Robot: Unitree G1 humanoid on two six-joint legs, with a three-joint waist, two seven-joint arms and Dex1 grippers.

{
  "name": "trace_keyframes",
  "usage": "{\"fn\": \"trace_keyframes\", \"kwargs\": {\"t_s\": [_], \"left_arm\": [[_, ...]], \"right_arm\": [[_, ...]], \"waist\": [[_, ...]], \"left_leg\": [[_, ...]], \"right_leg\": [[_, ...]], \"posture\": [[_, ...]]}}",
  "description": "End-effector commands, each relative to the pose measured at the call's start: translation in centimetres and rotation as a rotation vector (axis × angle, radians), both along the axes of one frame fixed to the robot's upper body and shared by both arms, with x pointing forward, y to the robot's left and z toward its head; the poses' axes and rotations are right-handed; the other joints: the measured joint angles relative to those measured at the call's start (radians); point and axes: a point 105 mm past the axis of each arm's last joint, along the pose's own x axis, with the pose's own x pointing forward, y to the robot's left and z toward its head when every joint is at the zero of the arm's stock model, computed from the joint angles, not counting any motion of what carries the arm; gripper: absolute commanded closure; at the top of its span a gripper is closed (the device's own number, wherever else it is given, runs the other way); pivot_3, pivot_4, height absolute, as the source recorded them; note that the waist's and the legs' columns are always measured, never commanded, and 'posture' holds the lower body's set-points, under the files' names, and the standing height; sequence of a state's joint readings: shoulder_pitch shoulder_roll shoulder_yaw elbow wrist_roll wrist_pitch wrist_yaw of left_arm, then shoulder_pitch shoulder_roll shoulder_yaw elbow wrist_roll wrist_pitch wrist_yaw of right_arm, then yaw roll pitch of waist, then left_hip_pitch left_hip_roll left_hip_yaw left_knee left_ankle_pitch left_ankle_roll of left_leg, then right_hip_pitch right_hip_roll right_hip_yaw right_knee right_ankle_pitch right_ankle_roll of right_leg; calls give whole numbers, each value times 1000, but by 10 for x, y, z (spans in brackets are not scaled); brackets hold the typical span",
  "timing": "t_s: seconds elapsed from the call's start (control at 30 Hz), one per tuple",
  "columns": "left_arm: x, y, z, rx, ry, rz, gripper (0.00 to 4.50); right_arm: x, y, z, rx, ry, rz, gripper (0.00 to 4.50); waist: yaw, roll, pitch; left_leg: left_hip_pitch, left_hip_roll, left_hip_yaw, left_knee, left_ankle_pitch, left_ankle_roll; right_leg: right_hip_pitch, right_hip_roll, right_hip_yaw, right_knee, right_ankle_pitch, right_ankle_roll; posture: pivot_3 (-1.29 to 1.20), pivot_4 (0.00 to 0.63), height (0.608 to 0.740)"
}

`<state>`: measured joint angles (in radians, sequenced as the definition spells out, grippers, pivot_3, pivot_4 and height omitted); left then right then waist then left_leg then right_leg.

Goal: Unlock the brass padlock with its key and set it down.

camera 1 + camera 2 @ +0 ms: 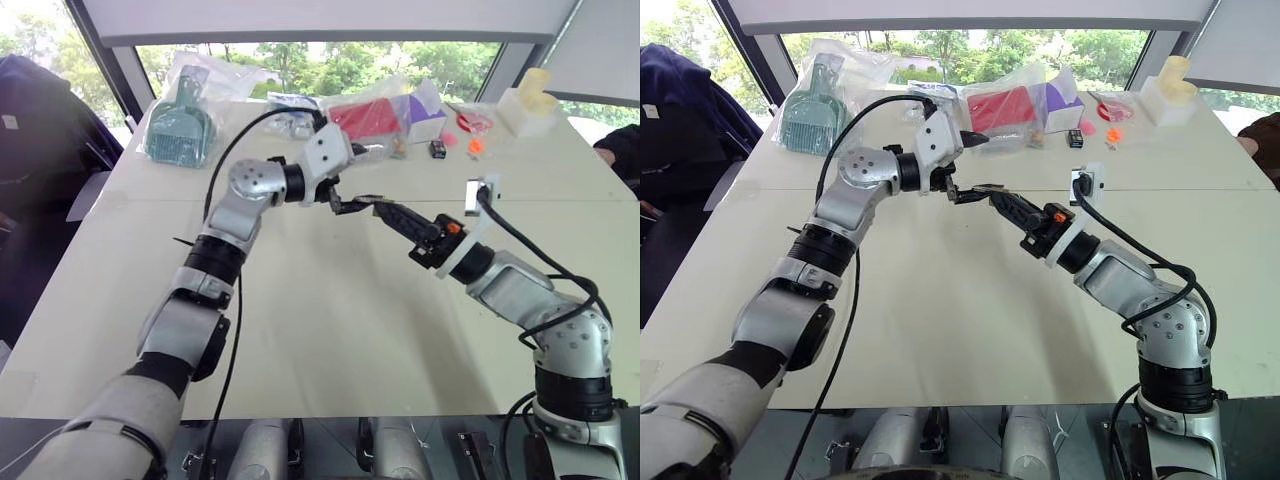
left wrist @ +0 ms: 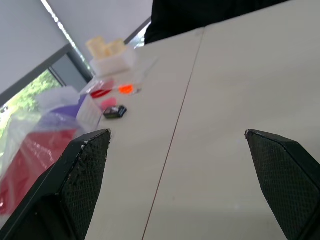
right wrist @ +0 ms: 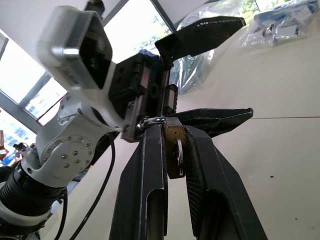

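The pale table [image 1: 330, 330] by the windows [image 1: 300, 60] carries bagged clutter along its far edge. Above it, 2 grippers meet: the left gripper [image 3: 210, 70] gapes wide, while the right gripper [image 3: 175, 150] pinches the brass padlock [image 3: 174, 150] (key not discernible). Unlocking and set-down apparently remain.

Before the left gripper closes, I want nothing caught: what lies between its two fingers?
Nothing: in the left wrist view the fingers stand wide apart, with bare table showing between them.
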<state>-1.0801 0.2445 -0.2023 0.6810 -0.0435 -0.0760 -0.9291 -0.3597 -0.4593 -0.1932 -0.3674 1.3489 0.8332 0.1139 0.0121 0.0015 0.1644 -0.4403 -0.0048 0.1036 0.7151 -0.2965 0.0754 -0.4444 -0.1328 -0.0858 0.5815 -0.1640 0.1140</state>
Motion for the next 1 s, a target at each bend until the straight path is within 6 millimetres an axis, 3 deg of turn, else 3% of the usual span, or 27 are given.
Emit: {"fn": "trace_keyframes", "kwargs": {"t_s": [0.03,0.23,0.33,0.47,0.67,0.8,1.0], "left_arm": [[6,13,26,-46,-47,45,39],[5,30,52,-154,0,60,39],[-23,21,62,-200,103,-94,39],[-49,20,44,-128,175,-174,39],[-45,21,29,-95,186,-123,39],[-41,22,34,-140,202,-120,39],[-64,26,36,-102,286,-253,39]], "right_arm": [[-2,-3,11,15,-48,-5,4500],[1,-6,11,5,-47,-9,4500],[3,-7,11,2,-47,-9,4500],[5,-7,11,1,-49,-10,4500],[4,-5,14,6,-58,1,4500],[3,-3,15,6,-60,7,4500],[3,-4,12,4,-50,-2,4500]], "waist": [[0,0,0],[0,0,0],[0,0,0],[-5,0,0],[1,0,0],[0,0,0],[-3,0,0]], "left_leg": [[0,0,0,0,0,0],[0,0,0,0,0,0],[-1,0,0,0,1,-3],[-1,0,0,0,3,-5],[0,0,-1,0,4,-7],[1,0,-1,0,4,-7],[0,0,0,0,4,-7]], "right_leg": [[0,0,0,0,0,0],[0,0,0,0,0,0],[0,0,0,0,0,0],[0,0,0,1,0,0],[0,0,0,1,0,0],[0,0,0,0,0,0],[0,0,0,0,0,0]], "posture": [[0,150,735],[0,150,735],[0,150,735],[0,150,735],[0,150,735],[0,150,735],[0,150,735]]}}
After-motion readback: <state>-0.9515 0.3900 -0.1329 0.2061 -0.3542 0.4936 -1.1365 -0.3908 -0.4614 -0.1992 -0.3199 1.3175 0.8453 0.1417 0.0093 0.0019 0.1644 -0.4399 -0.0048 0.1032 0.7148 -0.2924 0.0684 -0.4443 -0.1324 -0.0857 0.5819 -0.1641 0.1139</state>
